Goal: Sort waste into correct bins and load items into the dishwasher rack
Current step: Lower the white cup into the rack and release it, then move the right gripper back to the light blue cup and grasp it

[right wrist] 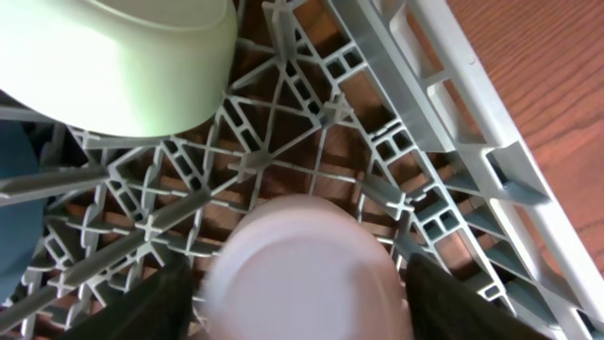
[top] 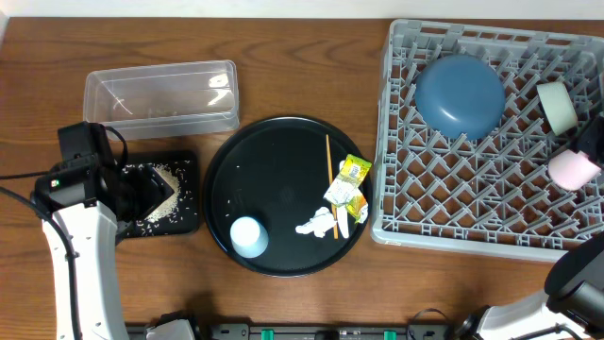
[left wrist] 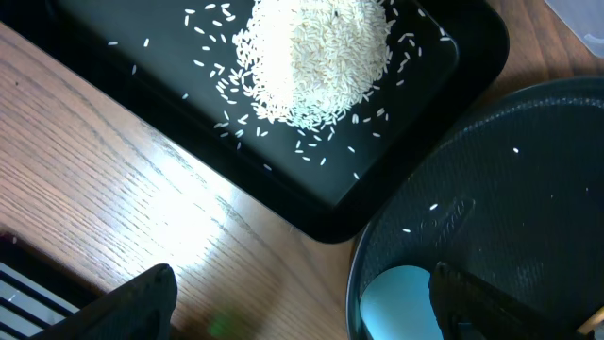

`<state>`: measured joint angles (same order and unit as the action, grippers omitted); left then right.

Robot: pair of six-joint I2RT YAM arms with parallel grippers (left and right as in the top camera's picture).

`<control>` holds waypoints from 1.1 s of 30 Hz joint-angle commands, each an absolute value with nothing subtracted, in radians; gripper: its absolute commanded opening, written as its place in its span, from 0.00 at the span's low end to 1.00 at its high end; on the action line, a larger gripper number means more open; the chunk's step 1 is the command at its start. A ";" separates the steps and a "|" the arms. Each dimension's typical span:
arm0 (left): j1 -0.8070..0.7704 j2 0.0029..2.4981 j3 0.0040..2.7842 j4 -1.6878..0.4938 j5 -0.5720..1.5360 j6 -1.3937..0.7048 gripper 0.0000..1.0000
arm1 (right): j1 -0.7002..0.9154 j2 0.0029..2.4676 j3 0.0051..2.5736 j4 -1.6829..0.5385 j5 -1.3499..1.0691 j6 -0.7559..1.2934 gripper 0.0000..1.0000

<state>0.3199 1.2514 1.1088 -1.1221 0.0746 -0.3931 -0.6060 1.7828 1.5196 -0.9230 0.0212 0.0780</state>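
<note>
Brown wood-grain table (top: 283,57), filling the overhead view; bright glare patch on the wood beside the black tray (top: 189,189). Back left: clear tub (top: 160,94). In the black tray: rice (left wrist: 321,57), heaped, with stray grains around. Left gripper (left wrist: 302,302): spread wide, empty, above the black tray. On the round tray: blue cup (top: 249,236), stick (top: 329,170), wrappers (top: 351,179), scrap (top: 316,225). Right: rack (top: 382,142) with pale green cup, bowl (top: 559,106), whitish cup (right wrist: 302,274). Right gripper (right wrist: 297,283): fingers either side of the whitish cup; gripping or loose, cannot tell.
</note>
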 commanded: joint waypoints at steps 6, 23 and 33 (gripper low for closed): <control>0.324 1.255 1.103 -1.125 0.063 -0.402 0.87 | -0.607 1.772 1.537 -0.955 -0.035 0.085 0.67; 0.324 1.255 1.103 -1.125 0.063 -0.402 0.87 | -0.174 1.535 1.539 -1.082 -0.263 -0.050 0.71; 0.324 1.255 1.103 -1.125 0.063 -0.402 0.87 | 0.382 1.618 1.534 -1.095 -0.262 -0.068 0.74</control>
